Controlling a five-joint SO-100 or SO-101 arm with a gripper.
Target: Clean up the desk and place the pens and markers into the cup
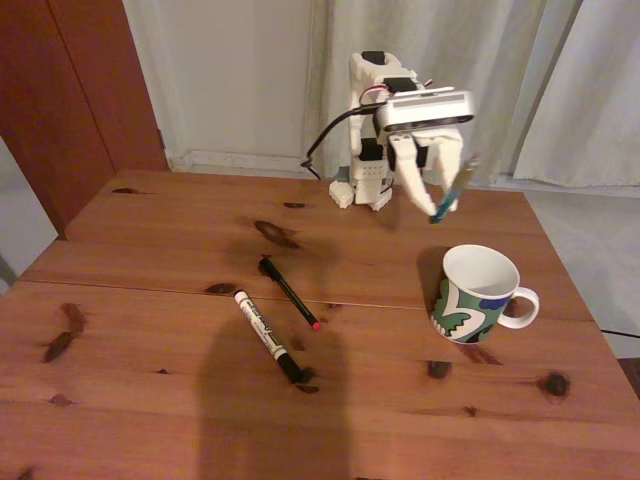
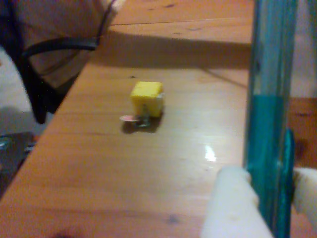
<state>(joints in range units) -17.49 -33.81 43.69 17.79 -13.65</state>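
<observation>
Two slim writing sticks lie on the reddish-brown plank worktop [image 1: 150,300] in the fixed view: a white marker with a black cap and printed text [image 1: 266,335], and a thin black pen with a red end [image 1: 290,292]. They rest near each other at the middle of the worktop, both running diagonally from upper left to lower right, the black pen just above and to the right of the marker, and the two do not touch.

The third stick, a translucent teal-green pen [image 1: 452,194], is off the worktop. The white two-finger gripper [image 1: 440,205] holds it in the air, with the fingers [image 1: 408,175] clamped on it. The pen is tilted, its lower tip toward the left and its upper end rising to the right. In the wrist view the teal-green pen [image 2: 270,114] stands as a tall vertical bar at the right edge, pinched near the bottom between pale fingers [image 2: 233,203].

The white ceramic mug patterned in green, white and dark blue [image 1: 475,295] stands upright at the right of the worktop, handle pointing right, its white inside showing. The held pen hangs above and slightly left of the mug's rim, well clear of it.

The wrist view also shows a small yellow block [image 2: 146,98] on the wood, with a small metal piece just beside it.
</observation>
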